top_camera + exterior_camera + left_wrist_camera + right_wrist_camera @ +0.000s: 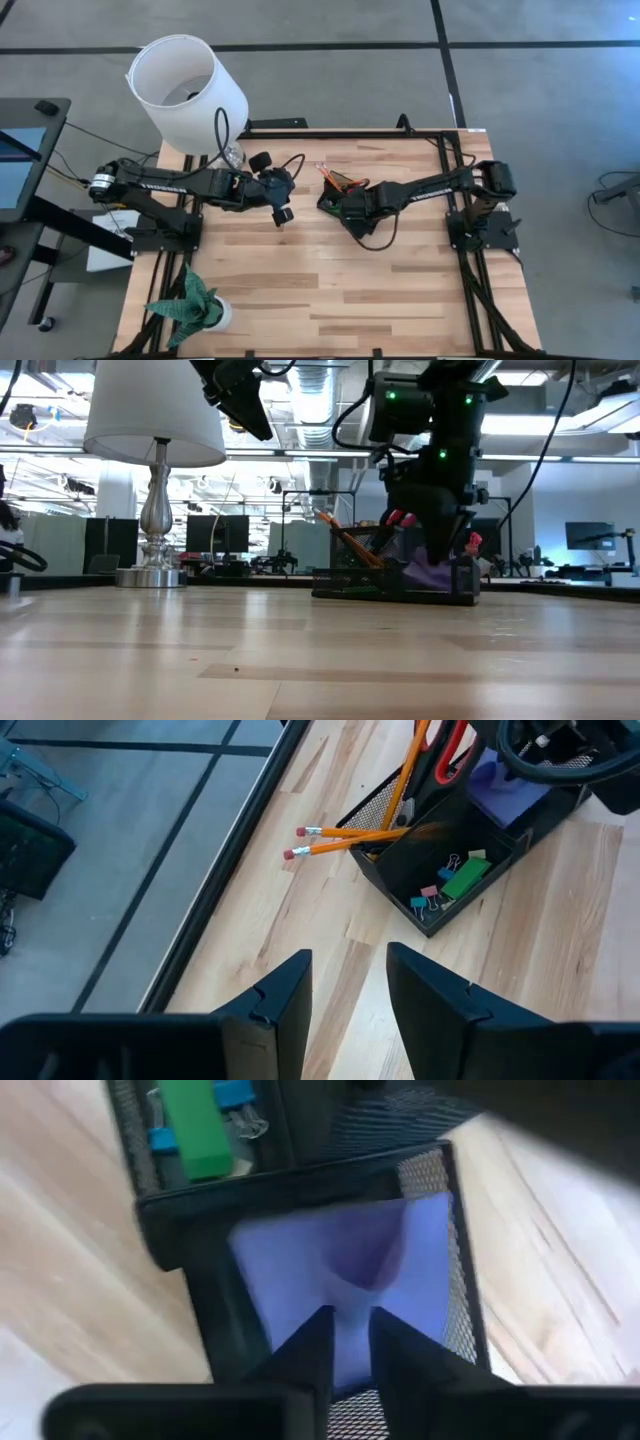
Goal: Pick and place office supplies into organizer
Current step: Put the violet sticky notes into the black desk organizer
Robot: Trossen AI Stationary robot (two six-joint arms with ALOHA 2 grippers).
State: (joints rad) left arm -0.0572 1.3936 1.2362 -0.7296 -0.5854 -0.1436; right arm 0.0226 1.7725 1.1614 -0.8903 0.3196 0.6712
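Observation:
The black mesh organizer point(400, 885) stands on the far middle of the table point(340, 195). Two orange pencils point(345, 838) stick out of it sideways, their eraser ends out over the table, and red-handled scissors point(450, 745) stand in its tall section. A green piece point(465, 875) and small clips point(428, 900) lie in the front compartment. The purple note pad point(300, 1270) lies in another compartment, and my right gripper point(350, 1330) stands over it, slightly open. My left gripper point(350, 990) hangs open above the table, left of the organizer point(283, 213). My right gripper opens over a raised peak of the note pad's top paper point(352, 1285), with nothing between its two fingertips, which stand a narrow gap apart. The fingers come from above, pointing steeply down into the compartment. The rest of the pad lies flat inside the mesh walls.
A white-shaded lamp point(185, 90) stands at the far left corner and a green paper plant point(190, 305) at the near left. Bare wood lies in front of the organizer point(340, 290). A black frame point(445, 150) runs along the table's edges.

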